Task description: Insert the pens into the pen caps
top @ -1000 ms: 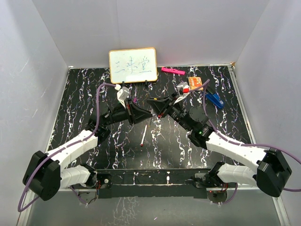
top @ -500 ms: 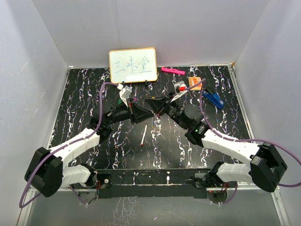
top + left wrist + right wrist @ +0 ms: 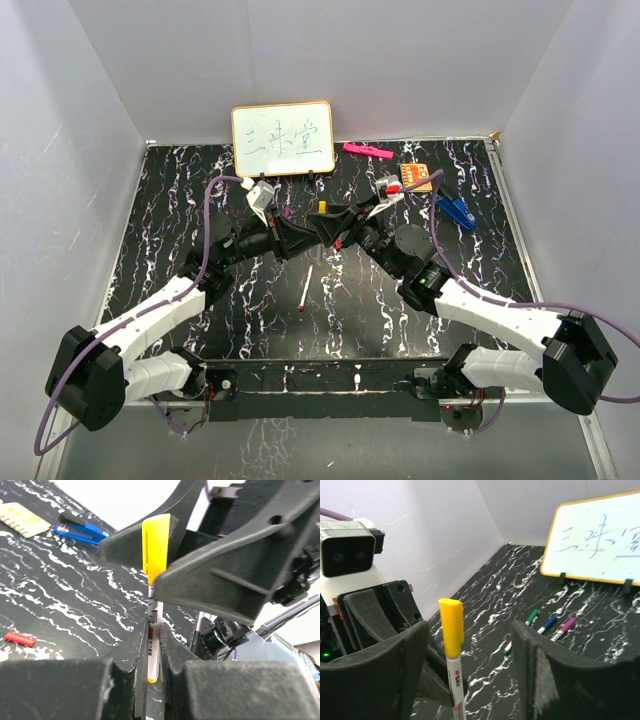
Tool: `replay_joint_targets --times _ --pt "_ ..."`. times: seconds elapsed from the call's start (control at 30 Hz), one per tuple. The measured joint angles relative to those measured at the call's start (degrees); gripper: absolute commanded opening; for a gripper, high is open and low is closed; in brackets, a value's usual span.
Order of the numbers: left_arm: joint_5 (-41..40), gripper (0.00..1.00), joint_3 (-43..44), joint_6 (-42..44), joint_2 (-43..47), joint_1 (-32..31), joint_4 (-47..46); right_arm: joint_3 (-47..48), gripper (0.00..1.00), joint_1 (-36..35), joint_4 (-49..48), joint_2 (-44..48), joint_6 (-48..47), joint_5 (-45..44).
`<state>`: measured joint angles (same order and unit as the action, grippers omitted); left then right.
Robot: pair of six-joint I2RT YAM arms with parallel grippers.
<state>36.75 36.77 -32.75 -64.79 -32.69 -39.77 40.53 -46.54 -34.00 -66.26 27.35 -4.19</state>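
The right gripper has just let go: its jaws, shut a second ago, now stand wide on either side of the yellow cap, clear of it. The cap sits on the white pen, which the left gripper clamps tight, so this pair looks joined. The whiteboard stands close behind, while the bare table toward the right arm's base gives room to back off
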Motion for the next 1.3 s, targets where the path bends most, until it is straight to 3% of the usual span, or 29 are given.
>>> replay_joint_targets --times 0.23,0.47,0.7,0.97,1.3 --pt "-7.56 0.00 0.98 3.56 -1.99 0.00 11.56 -0.26 0.98 0.00 2.16 4.26 -0.48 -3.41" --pt "-17.46 0.00 4.31 6.47 -9.27 0.31 24.28 0.07 0.98 0.00 6.95 7.06 -1.09 -11.10" --pt "-27.39 0.00 12.37 9.55 -18.34 0.72 31.54 4.13 0.98 0.07 21.90 2.99 1.70 -24.55" --pt "-36.22 0.00 22.25 12.90 -30.49 1.31 37.90 4.68 0.98 0.13 30.64 -0.74 3.10 -29.35" --pt "-41.79 0.00 27.98 15.21 -39.41 1.66 43.36 5.55 0.98 0.24 34.56 -3.02 4.55 -31.50"
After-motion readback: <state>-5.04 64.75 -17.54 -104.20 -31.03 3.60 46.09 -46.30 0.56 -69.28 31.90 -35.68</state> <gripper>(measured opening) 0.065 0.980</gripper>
